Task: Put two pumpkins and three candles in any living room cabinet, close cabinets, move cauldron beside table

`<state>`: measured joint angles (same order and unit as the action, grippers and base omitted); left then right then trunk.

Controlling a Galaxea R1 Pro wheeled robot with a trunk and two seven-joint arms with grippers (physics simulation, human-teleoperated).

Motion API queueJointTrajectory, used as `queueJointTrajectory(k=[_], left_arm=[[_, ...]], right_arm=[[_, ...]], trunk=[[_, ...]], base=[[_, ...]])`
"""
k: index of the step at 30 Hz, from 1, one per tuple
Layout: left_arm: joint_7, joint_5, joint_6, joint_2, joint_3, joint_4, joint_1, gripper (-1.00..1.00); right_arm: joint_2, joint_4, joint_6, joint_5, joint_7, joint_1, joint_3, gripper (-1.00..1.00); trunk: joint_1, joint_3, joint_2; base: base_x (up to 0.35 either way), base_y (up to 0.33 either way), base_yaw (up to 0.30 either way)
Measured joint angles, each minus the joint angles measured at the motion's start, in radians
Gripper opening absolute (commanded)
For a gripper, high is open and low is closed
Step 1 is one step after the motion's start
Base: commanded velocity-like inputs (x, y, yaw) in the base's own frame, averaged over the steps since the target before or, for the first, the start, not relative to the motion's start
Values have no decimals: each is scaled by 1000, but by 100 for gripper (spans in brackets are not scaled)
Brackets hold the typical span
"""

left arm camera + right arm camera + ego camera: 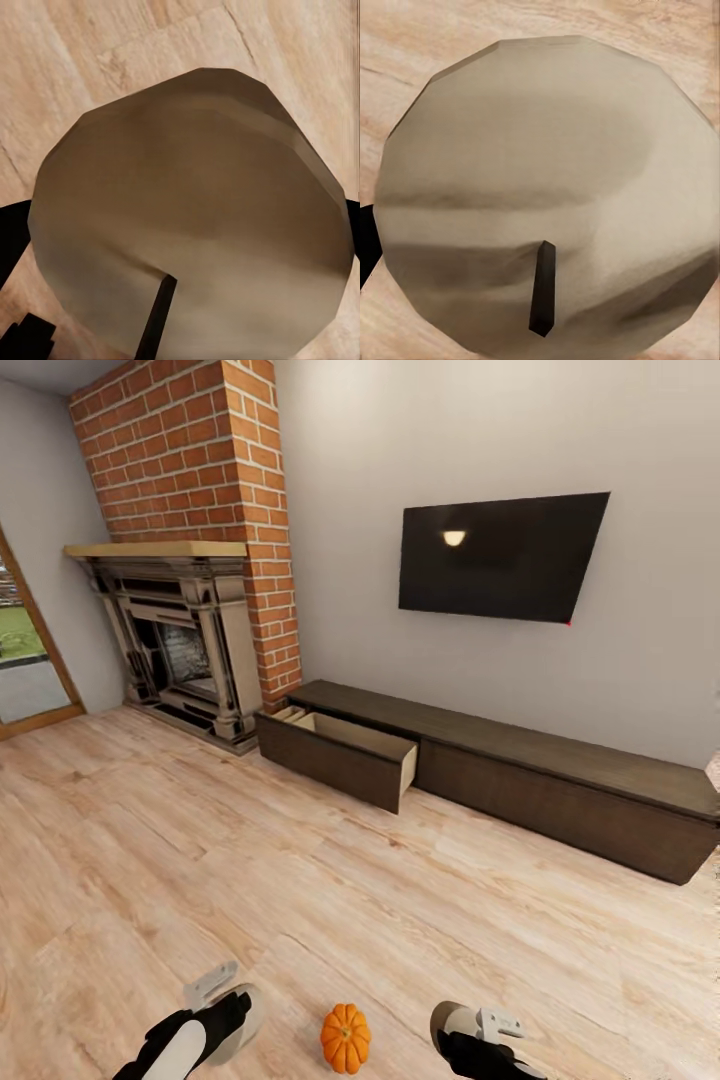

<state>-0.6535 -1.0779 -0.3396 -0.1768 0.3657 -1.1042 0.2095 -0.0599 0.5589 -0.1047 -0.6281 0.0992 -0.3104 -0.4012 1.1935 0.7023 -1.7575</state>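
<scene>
Orange pumpkin (345, 1037) sits on the wood floor (300, 880) at 6 o'clock, between the two arms. Left gripper (212, 987) at 7 o'clock holds a candle (191, 217); right gripper (495, 1022) at 5 o'clock holds another candle (547, 195). The dark cabinet (560, 780) lies at 1 o'clock, its left drawer (340, 750) pulled open.

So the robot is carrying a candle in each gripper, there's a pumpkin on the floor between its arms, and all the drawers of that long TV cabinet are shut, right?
Not quite: the cabinet has its left-end drawer pulled open, as the head view shows. The rest holds: a candle fills the left wrist view, another candle the right wrist view, and the pumpkin sits on the floor between the arms.
</scene>
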Motion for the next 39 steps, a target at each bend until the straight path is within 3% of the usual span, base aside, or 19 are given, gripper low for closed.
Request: queueJointTrajectory(k=[39], left_arm=[[0,0,0,0,0,0,0,-100]], right_arm=[[0,0,0,0,0,0,0,-100]], trunk=[[0,0,0]], base=[[105,137,-259]])
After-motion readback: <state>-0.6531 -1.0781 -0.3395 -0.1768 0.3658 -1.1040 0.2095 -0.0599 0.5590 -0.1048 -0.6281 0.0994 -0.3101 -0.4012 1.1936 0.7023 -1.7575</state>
